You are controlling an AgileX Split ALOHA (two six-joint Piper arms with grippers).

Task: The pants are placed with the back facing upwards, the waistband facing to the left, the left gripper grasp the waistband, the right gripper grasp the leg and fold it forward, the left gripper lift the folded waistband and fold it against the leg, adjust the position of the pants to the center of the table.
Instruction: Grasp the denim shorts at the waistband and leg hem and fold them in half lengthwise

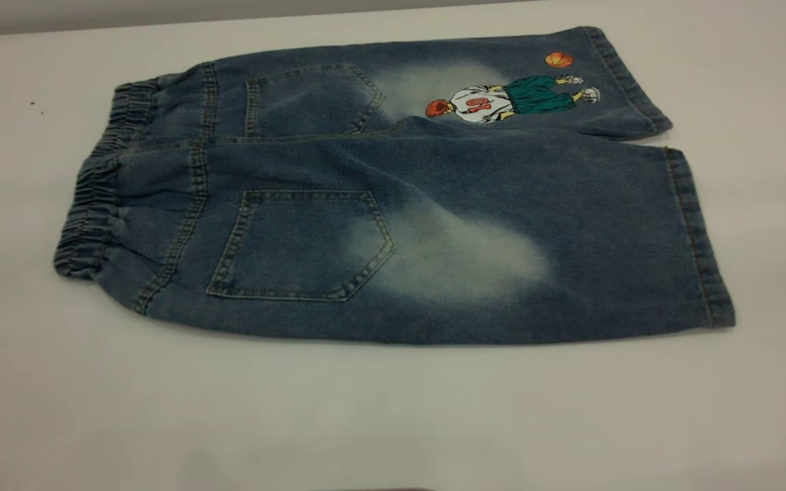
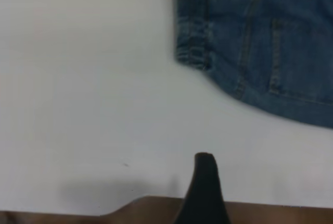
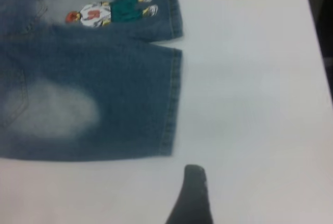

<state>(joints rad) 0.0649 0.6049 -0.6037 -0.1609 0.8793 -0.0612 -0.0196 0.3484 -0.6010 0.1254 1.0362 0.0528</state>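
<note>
The pants [image 1: 393, 204] lie flat on the white table [image 1: 393, 409], back up, both back pockets showing. The ruffled waistband [image 1: 103, 184] points left. The plain leg [image 1: 570, 239] with its faded patch is the nearer one; the leg with the basketball-player print [image 1: 502, 95] lies behind it. Neither gripper shows in the exterior view. The left gripper [image 2: 265, 187] hovers over bare table short of the waistband's near corner [image 2: 192, 31]; one black finger [image 2: 204, 182] shows, nothing beside it. The right gripper [image 3: 260, 198] hangs off the plain leg's hem [image 3: 171, 99], one finger [image 3: 193, 193] visible, holding nothing.
A brown strip [image 2: 270, 214] marks the table's near edge under the left gripper. In the right wrist view the table's side edge meets a dark area [image 3: 322, 5]. A wall runs along the back [image 1: 93, 13]. White tabletop surrounds the pants on all sides.
</note>
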